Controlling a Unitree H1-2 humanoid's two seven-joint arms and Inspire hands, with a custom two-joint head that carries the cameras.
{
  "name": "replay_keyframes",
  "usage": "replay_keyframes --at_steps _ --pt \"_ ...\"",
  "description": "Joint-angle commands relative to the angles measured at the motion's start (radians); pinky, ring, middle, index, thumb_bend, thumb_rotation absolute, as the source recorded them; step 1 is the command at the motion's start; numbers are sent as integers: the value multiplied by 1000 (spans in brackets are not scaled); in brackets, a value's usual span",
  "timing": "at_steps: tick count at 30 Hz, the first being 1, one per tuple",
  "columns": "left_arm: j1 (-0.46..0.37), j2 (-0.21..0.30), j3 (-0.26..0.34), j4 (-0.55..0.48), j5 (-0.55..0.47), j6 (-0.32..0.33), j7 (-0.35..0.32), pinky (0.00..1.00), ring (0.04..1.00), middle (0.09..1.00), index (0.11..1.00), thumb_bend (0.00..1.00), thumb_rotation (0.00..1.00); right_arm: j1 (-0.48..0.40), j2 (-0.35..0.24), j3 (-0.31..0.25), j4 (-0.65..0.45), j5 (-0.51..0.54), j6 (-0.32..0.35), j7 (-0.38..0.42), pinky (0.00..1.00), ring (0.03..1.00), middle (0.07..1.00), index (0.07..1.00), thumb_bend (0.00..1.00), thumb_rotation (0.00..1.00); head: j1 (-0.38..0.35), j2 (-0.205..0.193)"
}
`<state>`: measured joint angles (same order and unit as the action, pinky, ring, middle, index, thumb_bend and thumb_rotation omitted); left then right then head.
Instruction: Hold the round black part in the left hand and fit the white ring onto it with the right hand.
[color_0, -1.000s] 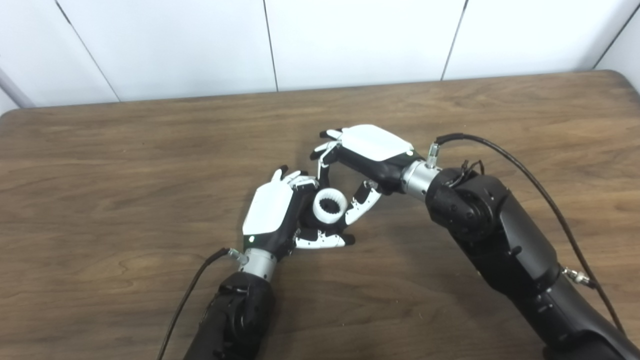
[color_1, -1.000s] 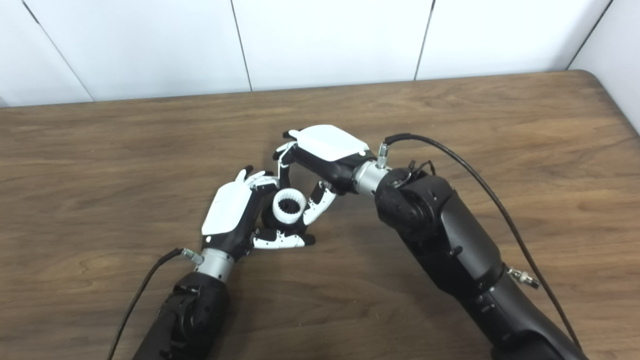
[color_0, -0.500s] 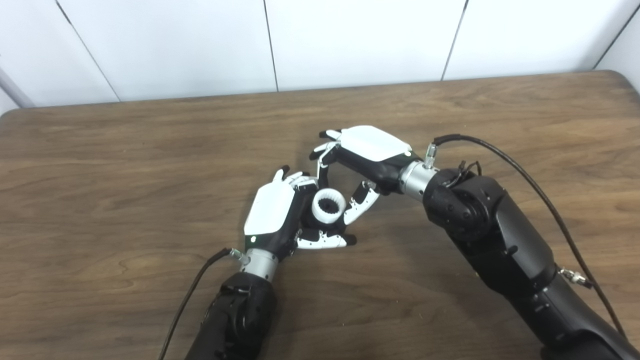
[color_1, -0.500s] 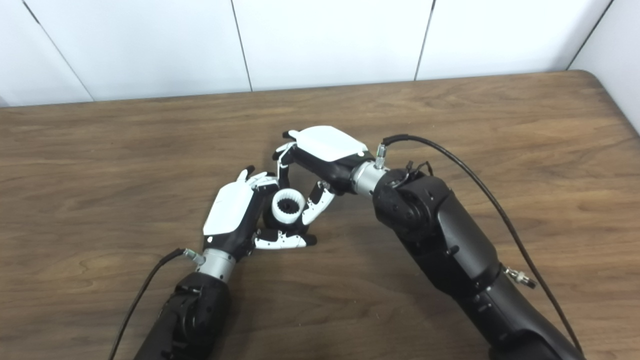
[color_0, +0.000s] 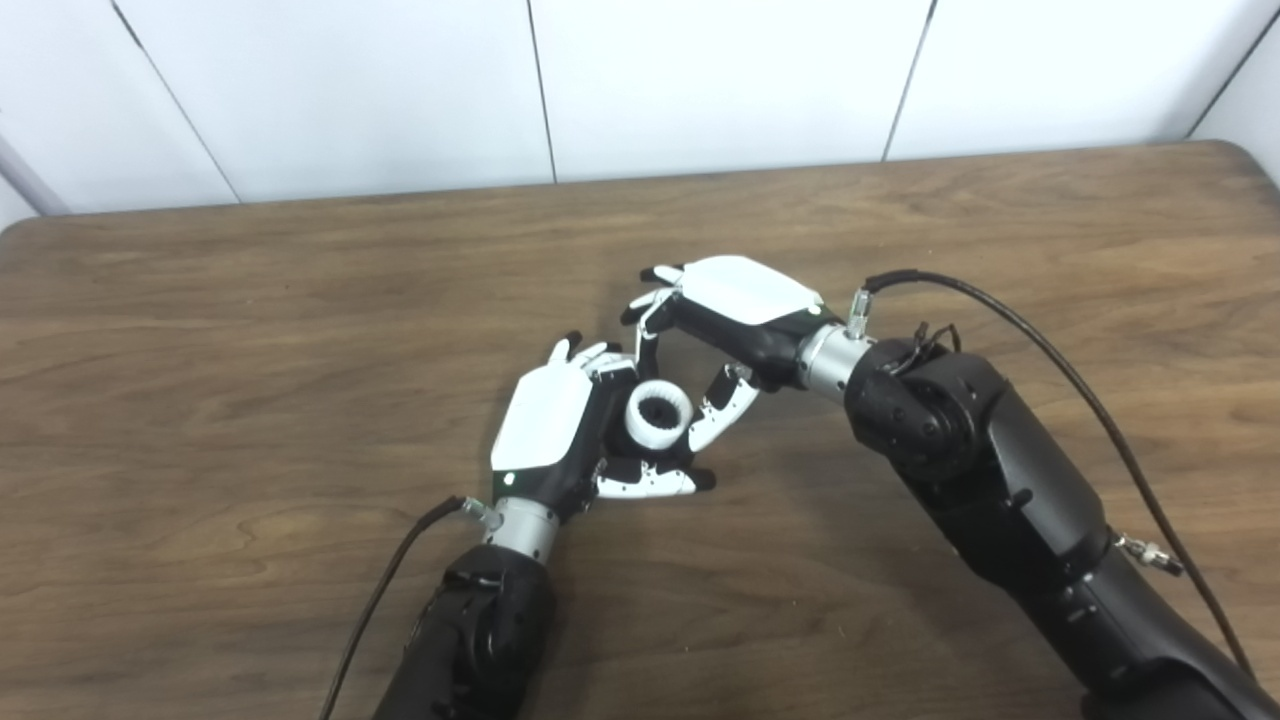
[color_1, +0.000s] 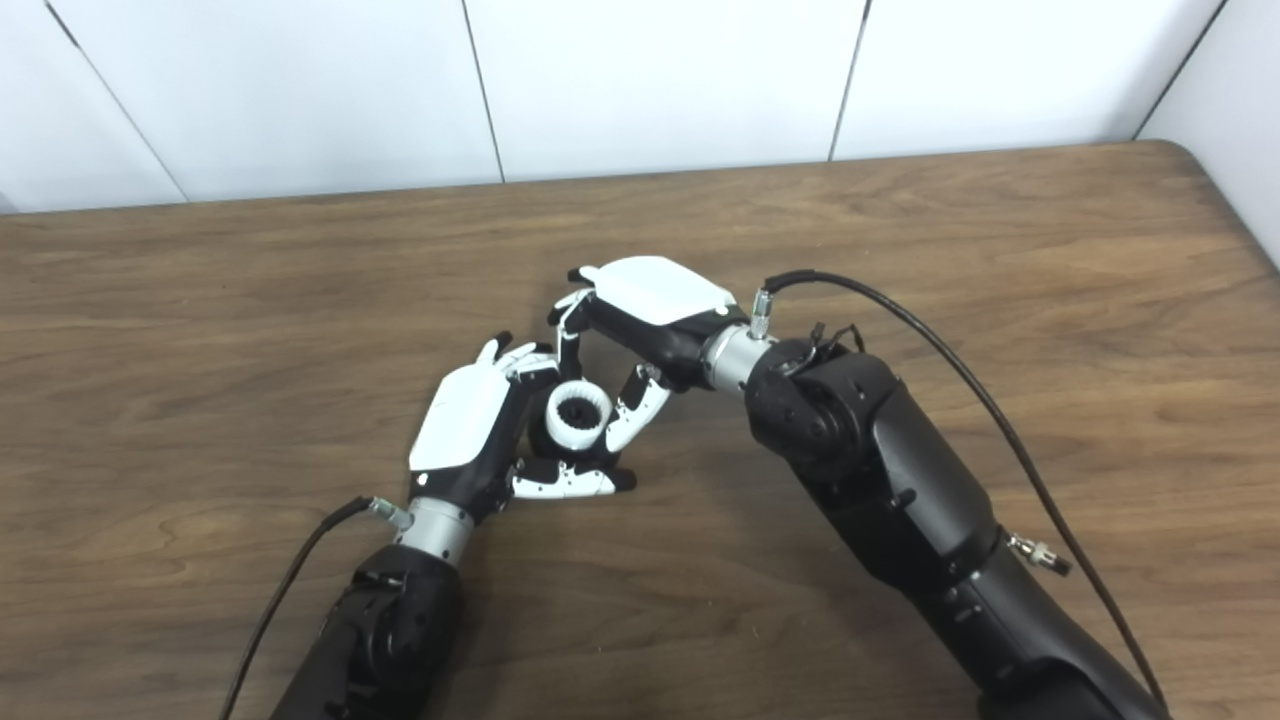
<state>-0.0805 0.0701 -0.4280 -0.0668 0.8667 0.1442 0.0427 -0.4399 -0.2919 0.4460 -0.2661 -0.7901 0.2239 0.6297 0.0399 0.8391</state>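
My left hand is shut on the round black part, held just above the table with its thumb underneath. The white ring sits on the end of that part, its toothed hole facing up and towards me. My right hand reaches in from the right, palm down. Its fingers come down on the ring's far side and its thumb presses the ring's right side, so it pinches the ring. Most of the black part is hidden by the ring and my left fingers.
The wooden table carries nothing else in view. White wall panels stand behind its far edge. Black cables run from each wrist, the right one arching over the table.
Both hands stay locked around the ring and part. The right hand has sunk slightly and the left hand has edged a little to the right; the ring keeps its place.
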Motion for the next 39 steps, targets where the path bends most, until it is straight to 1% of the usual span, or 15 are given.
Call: replay_keyframes --at_steps 1,10,19,20,21,24,27,31,39 --pt "10 6 -4 14 14 24 -21 1000 881 770 483 523 48 -29 0 -13 -5 7 -22 -24 1000 981 850 484 524 132 1 2" --pt "6 5 -3 23 13 20 -15 1000 878 770 483 523 48 -28 -1 -14 1 9 -35 -41 1000 976 849 485 525 138 -3 -1" --pt "2 0 -5 28 20 25 -12 1000 877 770 483 523 48 -33 -14 -11 -13 -2 -44 -20 1000 974 860 493 524 151 -5 -4" --pt "2 0 -6 27 20 27 -15 1000 877 772 483 523 48 -33 -15 -12 -14 -1 -45 -18 1000 974 861 558 706 204 -5 -4" --pt "2 0 -6 26 21 28 -16 1000 878 773 483 523 48 -33 -16 -13 -15 0 -45 -18 999 975 862 599 826 242 -5 -4" --pt "1 -1 -6 29 21 28 -13 1000 876 772 483 523 48 -31 -17 -16 -16 4 -48 -20 995 974 862 630 924 282 -5 -3" --pt "0 0 -6 30 22 28 -13 1000 879 772 483 523 48 -31 -18 -17 -17 5 -50 -20 999 977 869 645 966 299 -7 -3" --pt "-1 1 -6 29 22 28 -15 1000 880 772 483 523 48 -31 -19 -17 -20 0 -48 -19 1000 981 880 676 998 320 -6 -3" --pt "2 1 -3 30 17 25 -11 1000 881 770 483 523 49 -31 -19 -18 -20 -6 -46 -20 989 977 877 679 1000 290 -6 -3"
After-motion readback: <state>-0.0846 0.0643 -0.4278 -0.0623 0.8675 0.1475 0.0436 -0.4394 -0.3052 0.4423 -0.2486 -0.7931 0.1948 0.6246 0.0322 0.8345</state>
